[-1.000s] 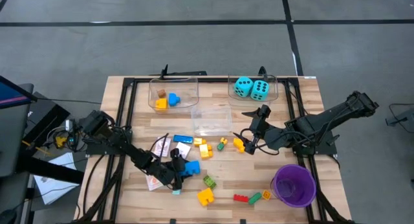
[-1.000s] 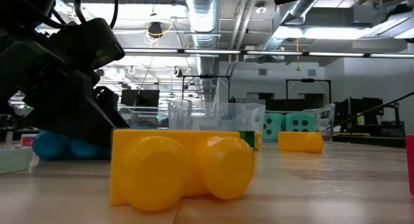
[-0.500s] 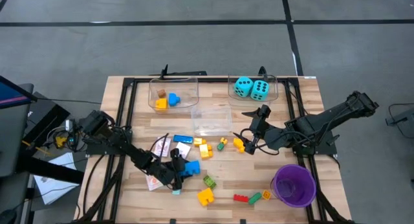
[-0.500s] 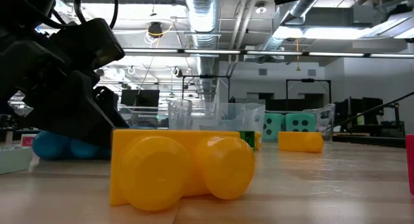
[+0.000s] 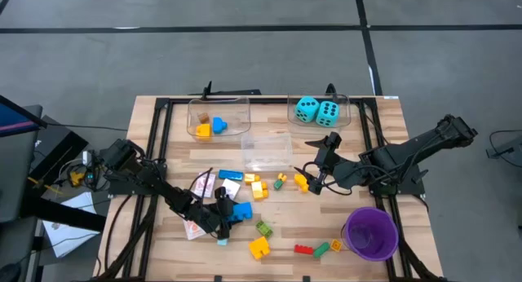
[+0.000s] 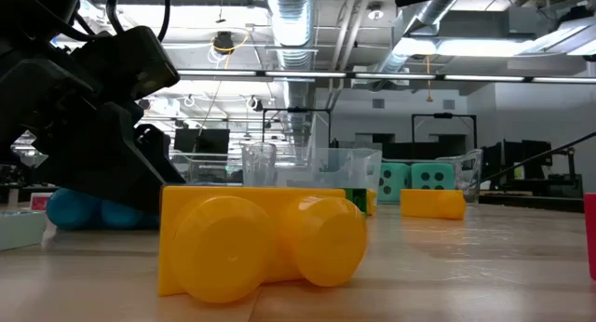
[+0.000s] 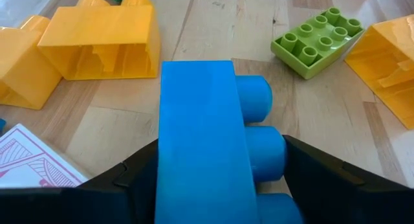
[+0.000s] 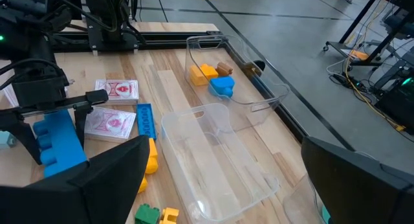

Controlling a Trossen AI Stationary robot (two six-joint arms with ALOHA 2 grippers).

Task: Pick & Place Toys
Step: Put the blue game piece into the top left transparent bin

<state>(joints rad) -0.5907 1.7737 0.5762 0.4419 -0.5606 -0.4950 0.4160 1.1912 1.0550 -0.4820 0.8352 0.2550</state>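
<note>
I see the wooden table (image 5: 383, 119) with my right gripper (image 5: 314, 181) waiting, fingers spread wide and holding nothing, a yellow brick (image 5: 301, 182) just beside it and the empty clear bin (image 5: 267, 150) near it. My left gripper (image 5: 225, 213) is clamped on a blue brick (image 7: 204, 146); a green brick (image 7: 315, 42) lies just ahead.

No words, brand names or numerals can be read anywhere. The only countable marks are the black dots on the two turquoise dice (image 5: 317, 111) in the upper middle of the high view. The red-and-white card packs (image 8: 117, 91) at the left of the right wrist view carry a red ornamental pattern, with no legible lettering
</note>
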